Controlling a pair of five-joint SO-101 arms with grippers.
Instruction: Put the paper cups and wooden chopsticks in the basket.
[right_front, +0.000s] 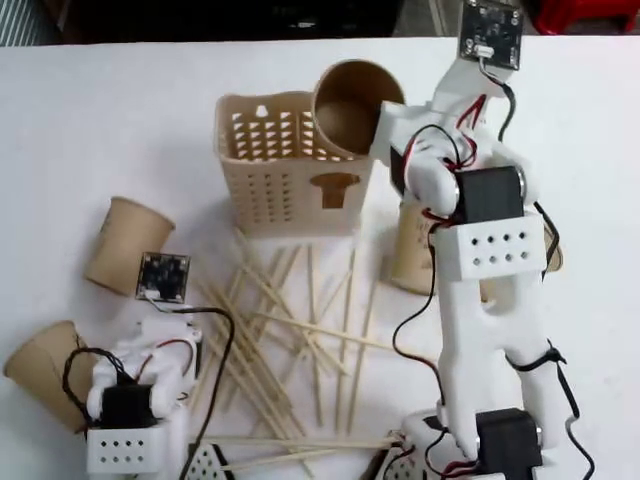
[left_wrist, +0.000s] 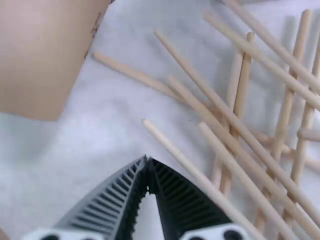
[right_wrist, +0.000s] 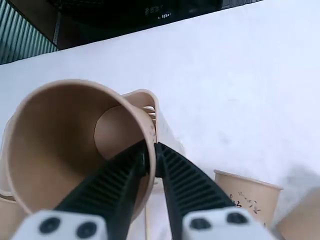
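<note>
My right gripper (right_wrist: 150, 151) is shut on the rim of a brown paper cup (right_wrist: 55, 140). In the high view that cup (right_front: 355, 105) hangs tilted over the right end of the beige slotted basket (right_front: 285, 160). Wooden chopsticks (right_front: 300, 330) lie scattered on the white table in front of the basket. My left gripper (left_wrist: 148, 162) is shut with nothing in it, low over the table beside the chopsticks (left_wrist: 240, 130), with a lying cup (left_wrist: 45, 50) close by. Two cups (right_front: 125, 243) (right_front: 40, 370) lie on their sides near the left arm.
Another cup (right_front: 410, 250) stands under the right arm, also seen from the right wrist (right_wrist: 247, 197), with one more cup (right_wrist: 300, 220) beside it. The white table (right_front: 100, 110) stretches bare to the left of the basket.
</note>
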